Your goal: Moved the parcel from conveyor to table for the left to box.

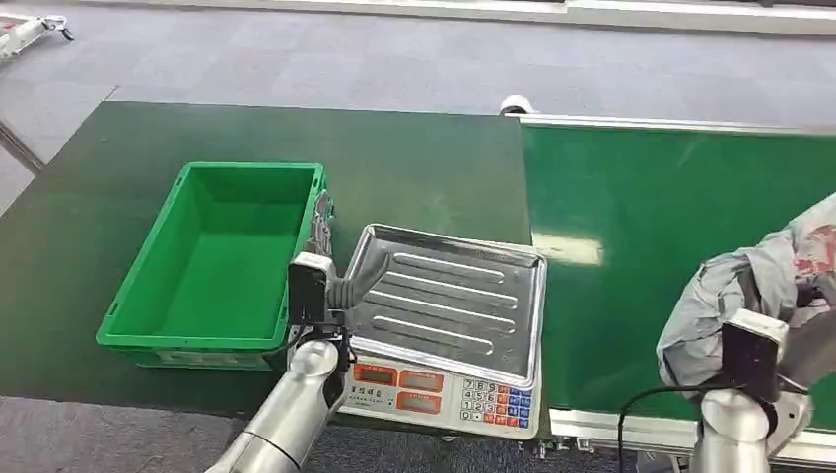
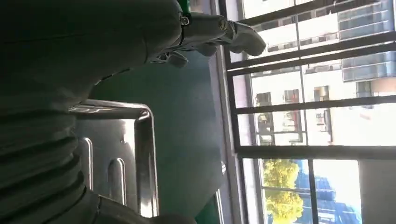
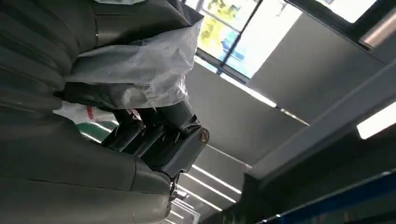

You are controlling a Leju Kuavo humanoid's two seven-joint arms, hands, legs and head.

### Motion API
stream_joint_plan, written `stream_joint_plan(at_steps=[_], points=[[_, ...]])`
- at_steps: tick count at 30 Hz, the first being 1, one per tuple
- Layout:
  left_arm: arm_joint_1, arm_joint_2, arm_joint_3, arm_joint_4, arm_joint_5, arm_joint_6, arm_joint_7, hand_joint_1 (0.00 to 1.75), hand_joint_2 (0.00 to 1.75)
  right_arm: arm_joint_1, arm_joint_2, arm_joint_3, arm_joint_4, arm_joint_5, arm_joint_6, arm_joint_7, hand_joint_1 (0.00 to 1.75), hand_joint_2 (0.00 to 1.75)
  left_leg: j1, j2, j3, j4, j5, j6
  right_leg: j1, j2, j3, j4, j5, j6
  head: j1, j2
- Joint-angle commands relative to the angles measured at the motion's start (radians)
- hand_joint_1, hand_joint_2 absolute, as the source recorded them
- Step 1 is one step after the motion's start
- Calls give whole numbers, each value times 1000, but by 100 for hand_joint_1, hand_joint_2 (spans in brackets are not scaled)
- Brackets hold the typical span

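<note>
My right hand clenched round parcel, at 4 o'clock over conveyor, lifted for carry. Left hand released, waiting over scale tray, box at 9 o'clock.

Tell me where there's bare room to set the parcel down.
The scale's metal tray is bare right of the left hand. The green bin is empty. The dark mat behind both is open. The right hand holds the parcel over the conveyor.
</note>
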Motion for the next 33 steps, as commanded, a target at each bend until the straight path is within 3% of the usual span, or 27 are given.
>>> stream_joint_plan(at_steps=[1, 4, 5, 11, 13, 16, 22, 29, 33], points=[[-10, -26, 6, -29, 15, 105, 5, 0, 175, -282, -18, 386, 278, 148, -16, 10, 175, 175, 0, 10, 2, 0, -1, -1, 0, 9, -1, 0, 2, -1, 0, 0], [-8, -33, 5, -33, 23, 121, 5, 0, 175, -345, -26, 464, 378, 169, 19, -1, 175, 175, 1, 13, 4, -1, -1, -2, 1, 11, 0, -1, 3, -2, 0, 0], [5, -38, 3, -64, 23, 171, 5, 0, 175, -373, -25, 545, 430, 189, 13, -1, 175, 175, 1, 9, 3, 0, 0, -1, 1, 8, 0, -1, 2, -2, 0, 0], [23, -39, 18, -94, 40, 217, 5, 0, 175, -392, -2, 680, 494, 238, 64, -1, 175, 175, 2, 7, 6, -2, 0, -2, 2, 6, 4, -3, 1, -2, 0, 0], [23, -41, 31, -80, 50, 196, 5, 0, 175, -415, 5, 779, 555, 272, 158, 8, 175, 175, 1, 5, 4, -1, 1, -2, 1, 4, 2, -1, 1, -2, 0, 0], [26, -43, 30, -67, 55, 166, 5, 0, 175, -424, 34, 851, 610, 254, 210, 1, 175, 175, 2, 5, 5, -2, 0, -2, 2, 5, 4, -2, 1, -2, 0, 0], [34, -41, 45, -71, 58, 167, 5, 0, 175, -398, -2, 935, 555, 164, 308, -1, 175, 175, 1, 0, 2, -1, 1, -2, 2, 0, 3, -2, 0, -2, 0, 0], [33, -38, 56, -70, 64, 158, 5, 0, 175, -382, -19, 964, 525, 155, 326, -1, 175, 175, 1, 0, 3, -1, 1, -2, 1, -1, 3, -1, 0, -2, 0, 0], [34, -42, 69, -63, 66, 139, 5, 0, 175, -342, -73, 1031, 387, 35, 357, -1, 175, 175, 1, -1, 1, -1, 2, -2, 1, -1, 1, -1, 0, -1, 0, 0]])
